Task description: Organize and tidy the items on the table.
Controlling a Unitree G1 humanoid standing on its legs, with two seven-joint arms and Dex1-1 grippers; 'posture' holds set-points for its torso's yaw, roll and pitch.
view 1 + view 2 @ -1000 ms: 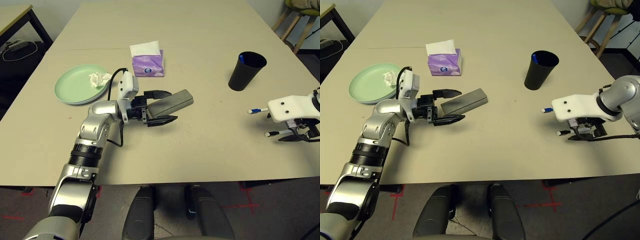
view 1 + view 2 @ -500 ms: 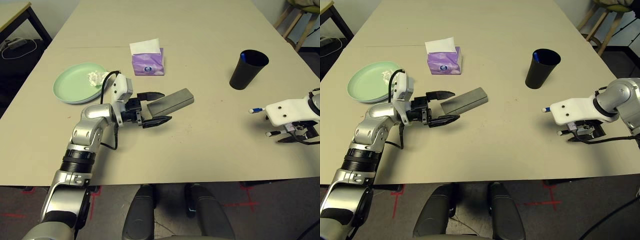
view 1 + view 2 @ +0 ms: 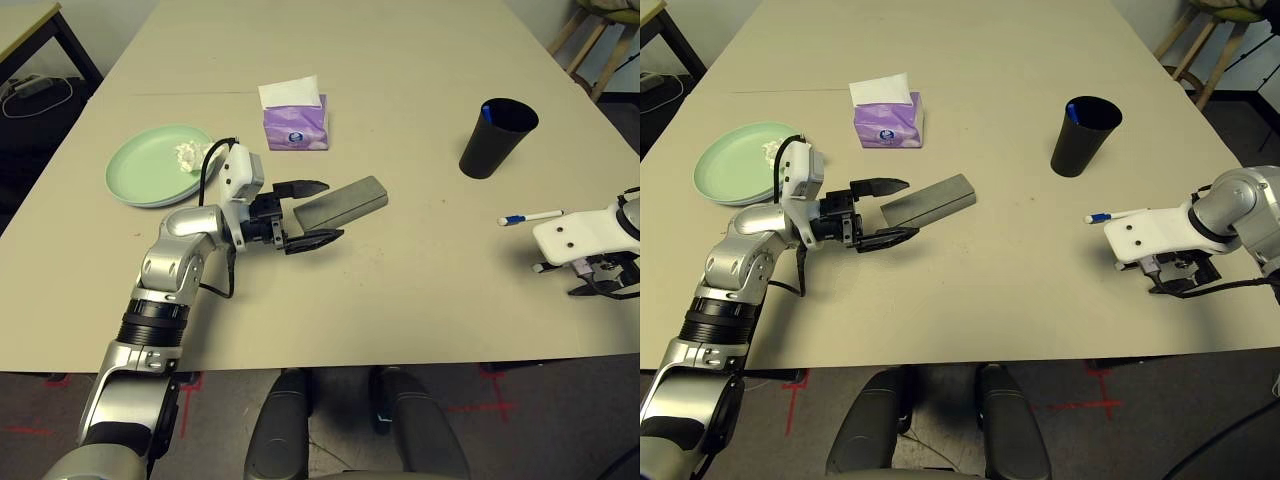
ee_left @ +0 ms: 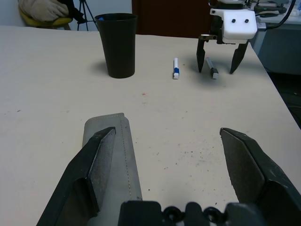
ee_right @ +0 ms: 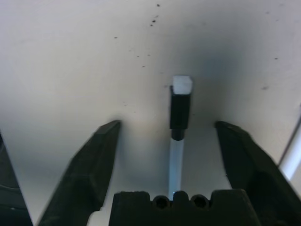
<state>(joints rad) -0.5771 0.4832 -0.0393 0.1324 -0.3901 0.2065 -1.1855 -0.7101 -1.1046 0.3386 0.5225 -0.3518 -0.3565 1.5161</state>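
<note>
**Both jaws open over the table**

My left gripper (image 3: 308, 213) stands wide open, its fingers above the grey glasses case (image 3: 345, 201) on the beige table (image 3: 400, 290). My right gripper (image 5: 165, 141) points down, jaws spread around a black-capped pen (image 5: 180, 110). The black cup (image 3: 495, 139) stands well apart.

Beige bench (image 3: 400, 300) with scattered items

Stacked pale green plates (image 3: 150, 165) sit at nine o'clock, a purple tissue box (image 3: 294, 128) at eleven, a grey glasses case (image 3: 345, 203) near centre, a black cup (image 3: 497, 139) at two, and two pens at three: one blue-capped (image 3: 530, 216), one black-capped (image 4: 212, 68).
</note>
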